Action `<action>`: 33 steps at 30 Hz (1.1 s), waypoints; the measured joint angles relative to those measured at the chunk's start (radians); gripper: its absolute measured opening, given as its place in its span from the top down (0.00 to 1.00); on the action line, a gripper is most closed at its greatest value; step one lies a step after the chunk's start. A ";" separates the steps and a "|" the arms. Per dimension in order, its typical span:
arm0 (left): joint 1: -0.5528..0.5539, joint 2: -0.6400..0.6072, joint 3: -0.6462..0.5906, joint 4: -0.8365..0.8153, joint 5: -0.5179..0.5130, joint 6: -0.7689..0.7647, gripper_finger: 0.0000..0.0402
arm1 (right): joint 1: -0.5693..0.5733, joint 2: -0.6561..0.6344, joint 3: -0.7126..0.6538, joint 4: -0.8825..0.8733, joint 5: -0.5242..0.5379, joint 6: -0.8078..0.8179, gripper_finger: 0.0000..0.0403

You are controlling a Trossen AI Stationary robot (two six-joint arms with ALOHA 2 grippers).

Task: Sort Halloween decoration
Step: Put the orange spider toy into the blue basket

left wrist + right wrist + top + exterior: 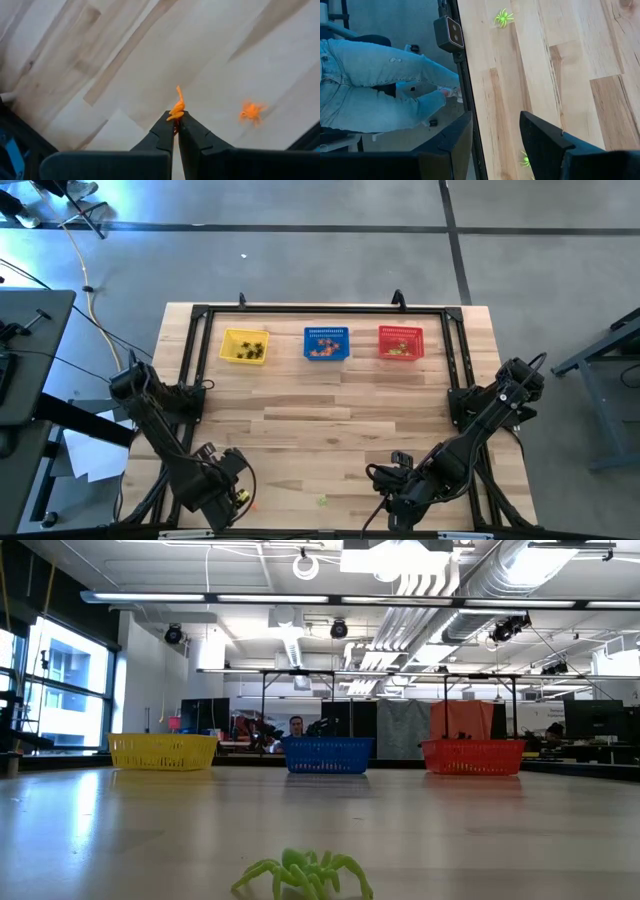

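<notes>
My left gripper (176,121) is at the table's near left (238,496), shut on a small orange decoration (177,108) that is raised above the wood. A second orange decoration (251,111) lies on the table below it. A light green spider (322,501) rests on its legs near the front edge and also shows in the low view (305,875). My right gripper (492,145) hovers open at the near right (397,483) with nothing between its fingers. In its wrist view I see one green spider (503,18) and another green one (525,160) by a finger. My left gripper pinches the orange decoration by its lower end (175,117) between its two fingertips. The fingers come from above, pointing steeply down. The rest of the piece sticks out past the tips, lifted clear of the table.
Three mesh baskets stand in a row at the far side: yellow (244,346), blue (326,343) and red (400,342), each with small pieces inside. A black frame (200,315) borders the table. A person's legs in jeans (380,85) are just beyond the near edge.
</notes>
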 joint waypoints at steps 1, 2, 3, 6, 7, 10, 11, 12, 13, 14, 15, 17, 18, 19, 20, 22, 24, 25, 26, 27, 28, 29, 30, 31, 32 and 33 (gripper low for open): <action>0.000 0.000 0.011 -0.009 -0.006 0.001 1.00 | 0.000 0.000 0.000 0.000 0.000 0.000 0.60; 0.000 -0.001 0.019 -0.011 -0.013 0.005 1.00 | 0.000 0.000 0.000 0.000 0.000 0.000 0.60; 0.000 -0.001 0.024 -0.012 -0.019 0.013 1.00 | 0.000 0.000 0.000 0.000 0.000 0.000 0.60; 0.003 -0.001 0.026 -0.020 -0.055 0.035 1.00 | 0.000 0.000 0.000 0.000 0.000 0.000 0.60; 0.010 -0.001 0.026 -0.027 -0.076 0.046 1.00 | 0.000 0.000 0.000 0.000 0.000 0.000 0.60; 0.048 -0.001 0.026 -0.054 -0.161 0.096 1.00 | 0.000 0.000 0.000 0.000 0.000 0.000 0.60; 0.068 -0.001 0.026 -0.059 -0.191 0.123 1.00 | 0.000 0.000 0.000 0.000 0.000 0.000 0.60; 0.091 -0.001 0.026 -0.058 -0.214 0.155 1.00 | 0.000 0.000 0.000 0.000 0.000 0.000 0.60; 0.117 -0.001 0.026 -0.057 -0.235 0.189 1.00 | 0.000 0.000 0.000 0.000 0.000 0.000 0.60; 0.143 -0.001 0.026 -0.053 -0.250 0.229 1.00 | 0.000 0.000 0.000 0.000 0.000 0.000 0.60; 0.172 -0.001 0.026 -0.049 -0.266 0.274 1.00 | 0.000 0.000 0.000 0.000 0.000 0.000 0.60; 0.235 -0.001 0.026 -0.027 -0.305 0.366 1.00 | 0.000 0.000 0.000 0.000 0.000 0.000 0.60; 0.269 -0.001 0.026 -0.009 -0.328 0.420 1.00 | 0.000 0.000 0.000 0.000 0.000 0.000 0.60; 0.305 -0.001 0.026 0.009 -0.353 0.478 1.00 | 0.000 0.000 0.000 0.000 0.000 0.000 0.60; 0.340 -0.001 0.026 0.029 -0.379 0.538 1.00 | 0.000 0.000 0.000 0.000 0.000 0.000 0.60; 0.414 -0.002 0.027 0.074 -0.426 0.663 1.00 | 0.000 0.000 0.000 0.000 0.000 0.000 0.60; 0.495 -0.002 0.027 0.139 -0.443 0.777 1.00 | 0.000 0.000 0.000 0.000 0.000 0.000 0.60; 0.535 -0.002 0.027 0.176 -0.443 0.832 1.00 | 0.000 0.000 0.000 0.000 0.000 0.000 0.60; 0.576 -0.002 0.026 0.216 -0.445 0.888 1.00 | 0.000 0.000 0.000 0.000 0.000 0.000 0.60; 0.615 -0.002 0.026 0.258 -0.448 0.949 1.00 | 0.000 0.000 0.000 0.000 0.000 0.000 0.60; 0.653 -0.002 0.026 0.300 -0.449 1.011 1.00 | 0.000 0.000 0.000 0.000 0.000 0.000 0.60; 0.694 -0.002 0.027 0.348 -0.449 1.074 1.00 | 0.000 0.000 0.000 0.000 0.000 0.000 0.60; 0.735 -0.002 0.026 0.397 -0.445 1.135 1.00 | 0.000 0.000 0.000 0.000 0.000 0.000 0.60; 0.775 -0.002 0.026 0.449 -0.431 1.192 1.00 | 0.000 0.000 0.000 0.000 0.000 0.000 0.60; 0.814 -0.002 0.026 0.506 -0.404 1.247 1.00 | 0.000 0.000 0.000 0.000 0.000 0.000 0.60; 0.855 -0.002 0.024 0.567 -0.366 1.304 1.00 | 0.000 0.000 0.000 0.000 0.000 0.000 0.60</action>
